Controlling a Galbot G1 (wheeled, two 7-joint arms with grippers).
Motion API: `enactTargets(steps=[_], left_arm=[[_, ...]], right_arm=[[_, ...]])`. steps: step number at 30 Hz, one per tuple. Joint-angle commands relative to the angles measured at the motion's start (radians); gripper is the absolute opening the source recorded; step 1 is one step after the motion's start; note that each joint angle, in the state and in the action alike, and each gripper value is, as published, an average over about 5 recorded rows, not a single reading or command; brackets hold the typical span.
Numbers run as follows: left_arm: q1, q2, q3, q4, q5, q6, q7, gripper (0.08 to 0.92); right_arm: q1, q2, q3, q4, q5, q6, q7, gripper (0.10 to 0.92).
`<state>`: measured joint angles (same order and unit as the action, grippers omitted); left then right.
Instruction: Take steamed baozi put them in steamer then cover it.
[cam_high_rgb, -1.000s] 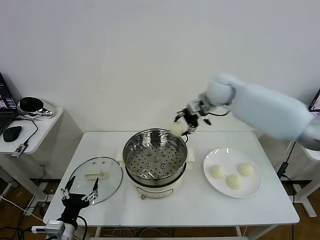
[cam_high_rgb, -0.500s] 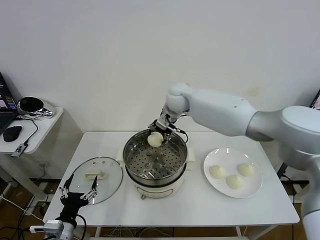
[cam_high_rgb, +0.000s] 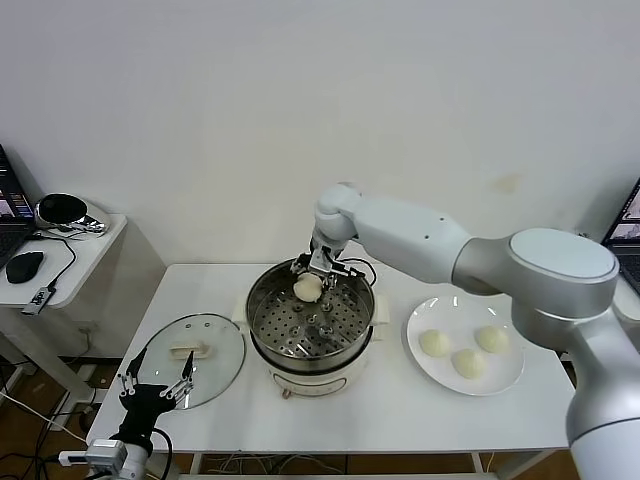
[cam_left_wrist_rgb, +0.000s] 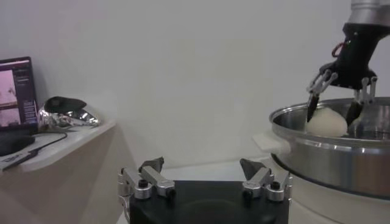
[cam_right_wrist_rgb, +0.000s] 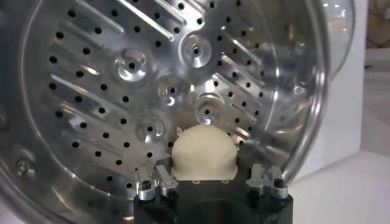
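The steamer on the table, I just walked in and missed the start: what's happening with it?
The right gripper holds one steamed baozi over the perforated tray inside the steamer, near its back rim, not yet released. Three more baozi wait on the white plate to the steamer's right. The glass cover lies flat on the table to its left. The left gripper hangs open, idle, near the cover.

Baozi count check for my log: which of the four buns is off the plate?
The creamy-white round bun held by the right end effector over the steel steamer; the other three buns lie on the white plate.
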<state>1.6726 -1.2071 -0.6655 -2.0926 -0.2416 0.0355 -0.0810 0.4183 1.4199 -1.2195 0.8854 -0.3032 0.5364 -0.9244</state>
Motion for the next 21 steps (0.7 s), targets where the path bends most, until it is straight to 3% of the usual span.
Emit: enactTargets(steps=[1, 7, 14, 21], left_arm=[[0.000, -0.002, -0.002, -0.002, 0.000, 0.000, 0.000, 0.823], [0.004, -0.007, -0.005, -0.018, 0.000, 0.004, -0.001, 0.823], [0.000, -0.009, -0.005, -0.045, -0.001, 0.016, -0.001, 0.823], [-0.004, 0.000, 0.008, -0.080, 0.004, 0.038, 0.003, 0.823]], right_arm=[[-0.007, 0.014, 0.000, -0.023, -0.046, 0.046, 0.014, 0.781], [0.111, -0.088, -0.044, 0.156, 0.214, -0.106, -0.046, 0.822], [0.319, -0.363, -0.143, 0.501, 0.513, -0.576, -0.114, 0.823], [0.414, -0.700, -0.199, 0.811, 0.653, -1.023, -0.061, 0.823]])
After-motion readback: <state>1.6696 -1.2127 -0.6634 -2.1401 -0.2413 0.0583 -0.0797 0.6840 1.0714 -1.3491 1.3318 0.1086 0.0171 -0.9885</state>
